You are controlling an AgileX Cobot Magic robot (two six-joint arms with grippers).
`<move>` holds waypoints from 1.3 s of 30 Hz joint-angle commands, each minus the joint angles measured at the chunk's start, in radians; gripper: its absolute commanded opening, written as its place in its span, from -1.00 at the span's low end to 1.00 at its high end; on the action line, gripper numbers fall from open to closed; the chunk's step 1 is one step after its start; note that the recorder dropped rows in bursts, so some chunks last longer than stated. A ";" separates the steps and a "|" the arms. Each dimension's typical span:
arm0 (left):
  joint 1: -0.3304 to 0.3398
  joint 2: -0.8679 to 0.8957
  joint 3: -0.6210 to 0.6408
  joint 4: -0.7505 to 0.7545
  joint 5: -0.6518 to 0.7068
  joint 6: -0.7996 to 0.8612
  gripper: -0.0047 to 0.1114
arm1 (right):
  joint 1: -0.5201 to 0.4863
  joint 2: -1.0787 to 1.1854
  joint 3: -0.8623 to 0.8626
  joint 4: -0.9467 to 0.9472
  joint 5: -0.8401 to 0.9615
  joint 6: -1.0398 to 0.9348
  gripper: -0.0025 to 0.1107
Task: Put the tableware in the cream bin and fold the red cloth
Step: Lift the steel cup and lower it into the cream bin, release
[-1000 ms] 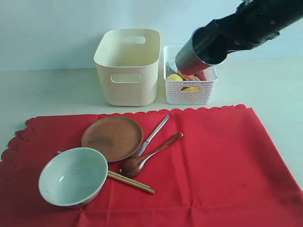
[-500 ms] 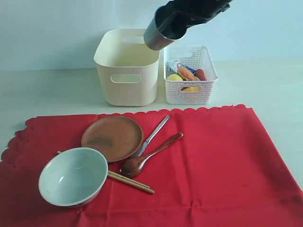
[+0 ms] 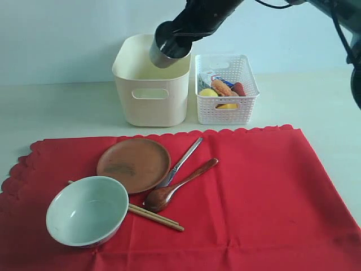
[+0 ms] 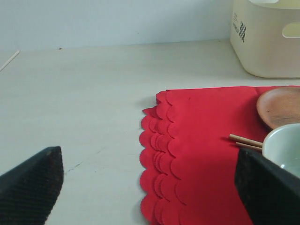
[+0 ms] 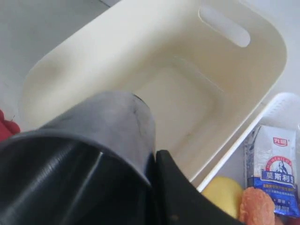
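While the right gripper (image 3: 187, 29) clamps the tilted steel cup (image 3: 167, 46) above the cream bin (image 3: 151, 96), bowl (image 3: 86, 210), plate (image 3: 133, 165), spoon (image 3: 177, 185), slim utensil (image 3: 183, 161) and chopsticks (image 3: 155, 217) lie on the red cloth (image 3: 254, 197).

From the left wrist, the left gripper (image 4: 149, 185) spreads its 2 fingers wide, empty, by the cloth's scalloped edge.

From the right wrist, the cup hangs over the bin's floor.

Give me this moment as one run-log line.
right gripper: shut on steel cup, above cream bin | left gripper: open, empty | red cloth: flat, unfolded
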 commanded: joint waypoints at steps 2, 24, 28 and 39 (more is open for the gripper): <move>0.003 -0.005 0.003 0.002 -0.011 0.001 0.70 | 0.001 0.065 -0.072 -0.008 -0.031 -0.004 -0.96; 0.003 -0.005 0.003 0.002 -0.011 0.001 0.70 | 0.001 0.190 -0.103 0.001 -0.125 -0.169 -0.95; 0.003 -0.005 0.003 0.002 -0.011 0.001 0.70 | 0.001 0.193 -0.103 0.001 -0.126 -0.184 -0.74; 0.003 -0.005 0.003 0.002 -0.011 0.001 0.70 | 0.001 0.176 -0.103 -0.016 -0.120 -0.189 -0.14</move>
